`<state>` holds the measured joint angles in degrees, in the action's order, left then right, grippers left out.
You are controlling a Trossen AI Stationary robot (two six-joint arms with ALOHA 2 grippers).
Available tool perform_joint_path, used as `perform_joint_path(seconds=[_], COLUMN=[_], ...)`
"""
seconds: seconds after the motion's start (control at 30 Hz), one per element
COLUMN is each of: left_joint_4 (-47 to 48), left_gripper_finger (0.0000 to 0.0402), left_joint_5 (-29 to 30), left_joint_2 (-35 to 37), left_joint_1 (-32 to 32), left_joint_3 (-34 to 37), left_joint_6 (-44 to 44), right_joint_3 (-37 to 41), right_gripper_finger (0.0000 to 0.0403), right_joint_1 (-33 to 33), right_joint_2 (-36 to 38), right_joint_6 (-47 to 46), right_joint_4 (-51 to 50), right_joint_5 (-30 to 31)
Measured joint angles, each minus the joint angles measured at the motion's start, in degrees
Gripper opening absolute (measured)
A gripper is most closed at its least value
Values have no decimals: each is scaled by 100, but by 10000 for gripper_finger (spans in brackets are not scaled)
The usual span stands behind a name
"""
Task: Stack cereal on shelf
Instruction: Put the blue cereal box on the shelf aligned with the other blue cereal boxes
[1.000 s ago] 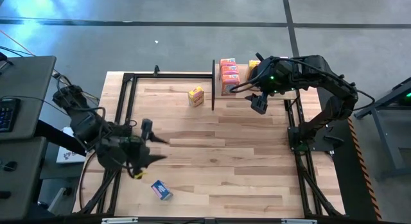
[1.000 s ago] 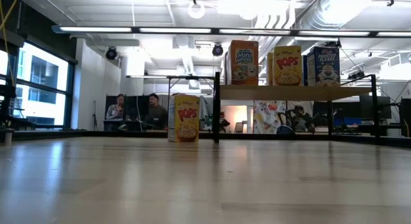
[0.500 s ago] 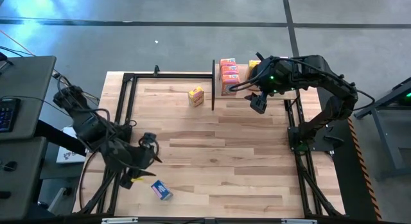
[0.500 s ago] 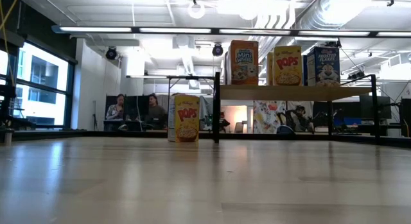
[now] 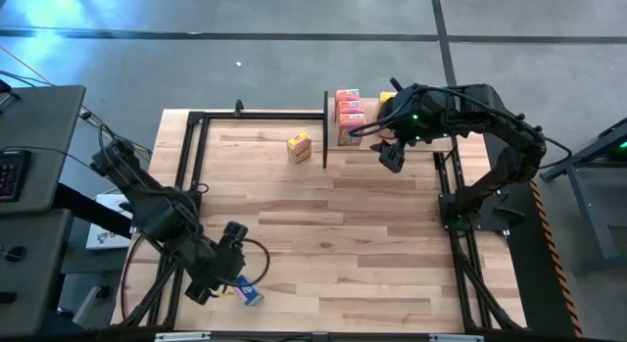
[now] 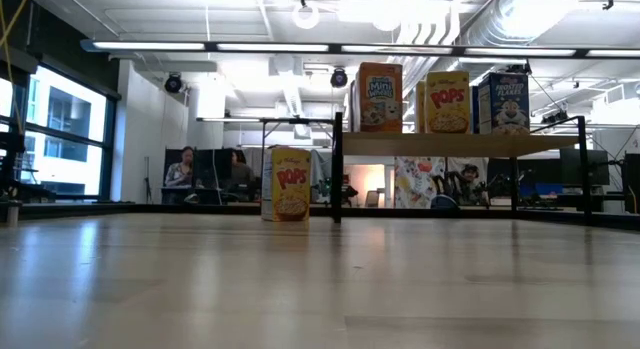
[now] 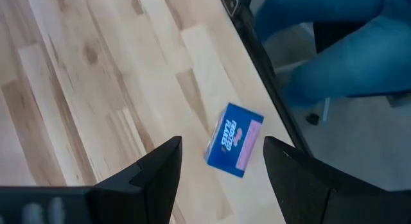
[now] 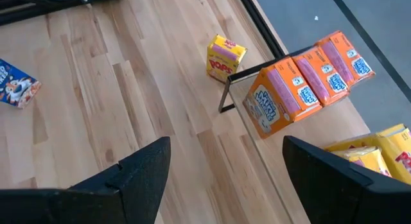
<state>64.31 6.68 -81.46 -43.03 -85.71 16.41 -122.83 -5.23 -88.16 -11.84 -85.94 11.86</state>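
A blue cereal box (image 7: 234, 139) lies on the tabletop near the near-left corner (image 5: 247, 291). My left gripper (image 7: 223, 144) hangs open above it, slanting down, one finger on either side of the box in the wrist view and clear of it (image 5: 235, 279). A yellow cereal box (image 6: 290, 184) stands on the table left of the shelf (image 6: 450, 144). The shelf carries orange boxes (image 8: 295, 83), yellow boxes (image 8: 379, 150) and a blue box (image 6: 503, 104). My right gripper (image 8: 228, 147) waits open in the air at the shelf's near side (image 5: 392, 164).
A black metal frame (image 5: 191, 156) runs along the table's edges. The shelf's black post (image 6: 337, 169) stands just right of the yellow box. Bare wood (image 5: 343, 234) stretches across the table's middle. People sit in the room behind the table (image 6: 185, 174).
My left gripper has gone toward the table's near edge and down, tipping over to point at the tabletop, and now stands over the blue box. The boxes have kept their places.
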Motion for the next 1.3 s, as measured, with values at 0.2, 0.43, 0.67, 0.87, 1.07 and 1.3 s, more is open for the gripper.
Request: perform_joint_path(seconds=[0.2, 0.43, 0.67, 0.87, 1.07, 1.3], left_joint_4=[45, 89, 209, 217, 188, 162], left_gripper_finger=[209, 209, 209, 209, 209, 209], left_joint_5=[-18, -16, -14, -13, -14, 22], left_joint_2=[-233, -573, -914, -1157, -1284, -1300], left_joint_1=[-149, -282, -277, -277, -279, -281], left_joint_3=[0, 0, 2, 2, 2, 2], left_joint_6=[110, 148, 350, 448, 535, 898], right_joint_3=[0, 0, 0, 0, 0, 0], right_gripper_finger=[293, 293, 293, 293, 293, 293], right_joint_1=[0, 0, 0, 0, 0, 0], right_joint_2=[0, 0, 0, 0, 0, 0], right_joint_6=[24, 27, 29, 29, 29, 30], right_joint_4=[-6, 6, 6, 6, 7, 7], right_joint_5=[0, -113, -136, -136, -136, -136])
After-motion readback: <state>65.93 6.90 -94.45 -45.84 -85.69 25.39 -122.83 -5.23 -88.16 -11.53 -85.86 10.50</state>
